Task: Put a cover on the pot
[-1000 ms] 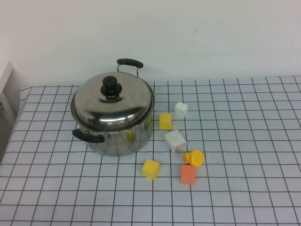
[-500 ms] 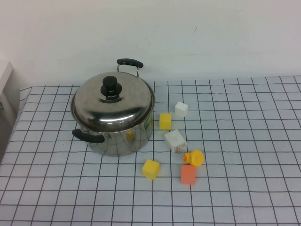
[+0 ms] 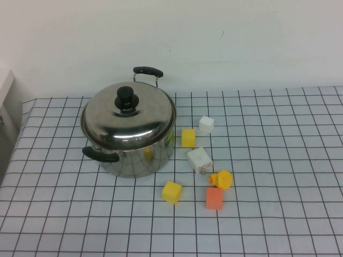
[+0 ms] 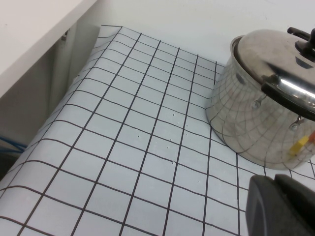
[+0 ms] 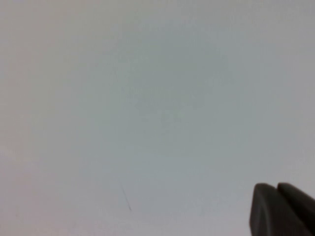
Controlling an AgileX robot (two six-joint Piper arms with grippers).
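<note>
Pot (image 3: 131,152): on the bench's (image 3: 278,214) left half, lid (image 3: 128,115) seated squarely; we judge covering complete. Left gripper (image 4: 283,206): off the pot's near side, jaws together, empty. Right gripper (image 5: 280,209): facing a blank surface, jaws together, empty.

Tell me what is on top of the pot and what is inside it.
A domed steel lid with a black knob sits on the pot, so the inside is hidden. Left gripper is beside the pot; right gripper faces a blank surface.
</note>
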